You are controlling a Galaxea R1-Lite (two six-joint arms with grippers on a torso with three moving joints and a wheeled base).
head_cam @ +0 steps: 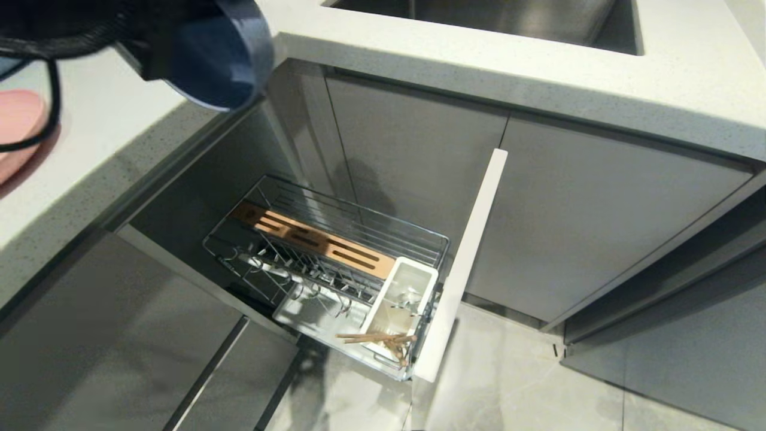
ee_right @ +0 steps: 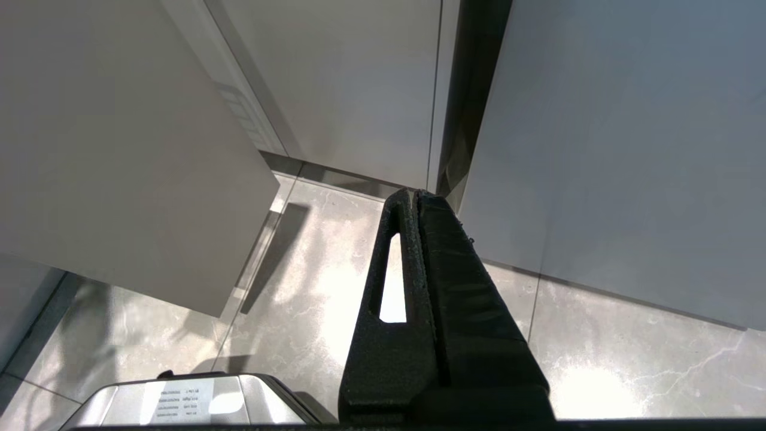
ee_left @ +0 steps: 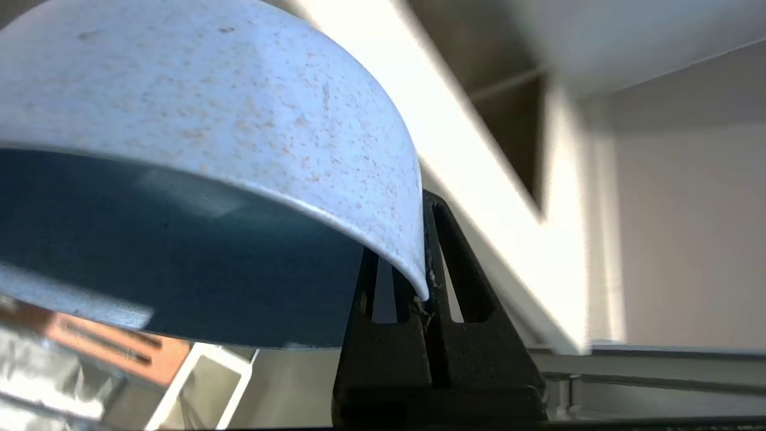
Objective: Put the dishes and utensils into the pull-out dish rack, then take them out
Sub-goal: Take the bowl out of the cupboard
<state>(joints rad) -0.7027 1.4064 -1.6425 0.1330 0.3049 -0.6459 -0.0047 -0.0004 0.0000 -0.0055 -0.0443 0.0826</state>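
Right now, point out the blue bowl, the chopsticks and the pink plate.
bowl [ee_left: 197,114], left wrist view, outer wall.
chopsticks [head_cam: 377,337], head view, mid-shaft, across the utensil box's near end.
plate [head_cam: 17,129], head view, visible edge on the counter.

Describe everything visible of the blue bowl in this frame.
The blue bowl is round, periwinkle outside with fine brownish speckles, darker blue inside, and matte, like plastic or composite. It looks empty. The left gripper holds it by the rim, jaws shut on the wall, one inside and one outside. It is tipped on its side in the air, at the countertop edge, above and left of the pull-out dish rack. Nothing else touches it.
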